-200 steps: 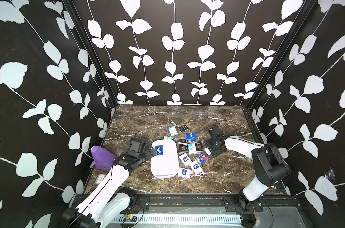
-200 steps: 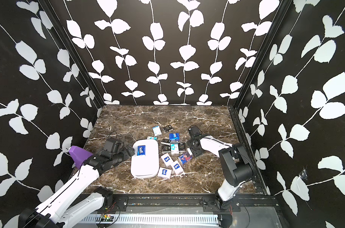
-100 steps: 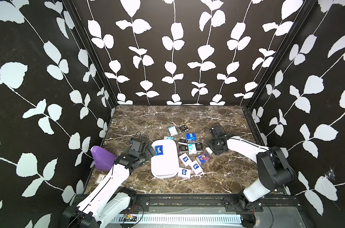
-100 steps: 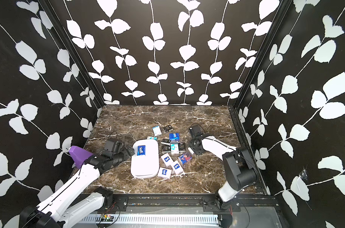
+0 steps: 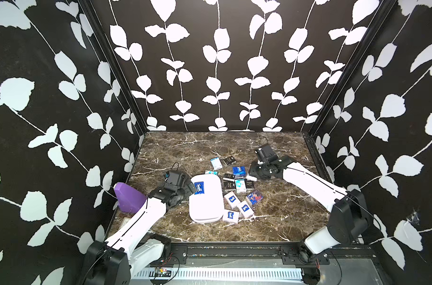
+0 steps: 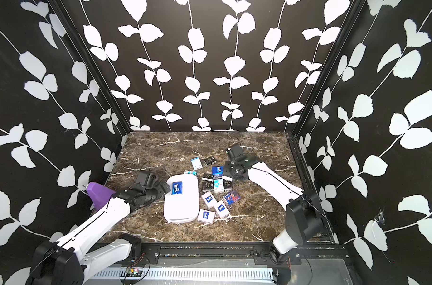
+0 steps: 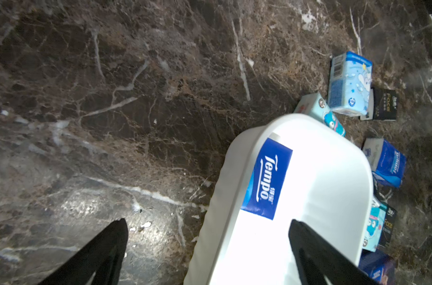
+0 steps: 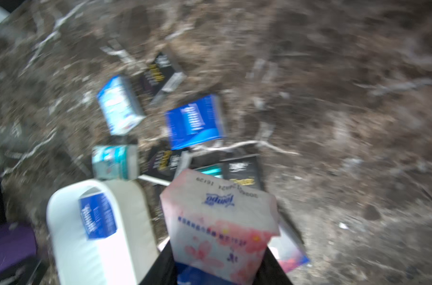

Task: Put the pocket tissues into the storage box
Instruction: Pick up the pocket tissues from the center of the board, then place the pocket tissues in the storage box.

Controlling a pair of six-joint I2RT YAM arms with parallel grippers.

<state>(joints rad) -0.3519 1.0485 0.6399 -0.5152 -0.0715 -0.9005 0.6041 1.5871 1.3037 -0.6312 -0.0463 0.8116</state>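
White oblong storage box (image 5: 205, 201) sits lower centre on counter (image 5: 284, 222), one blue-logo pack (image 5: 199, 187) inside; other pocket tissues (image 5: 231, 199) scattered to its right. The right hand (image 8: 218, 259) pinches a pink-flowered pack (image 8: 219, 222); left hand (image 7: 207, 223) spread wide.

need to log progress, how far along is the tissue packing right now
Done: one blue pack lies in the box. In hand: the right gripper is shut on a pink pack, not yet over the box; the left gripper hangs open at the box's edge. Left: about a dozen loose packs on the table beside the box.
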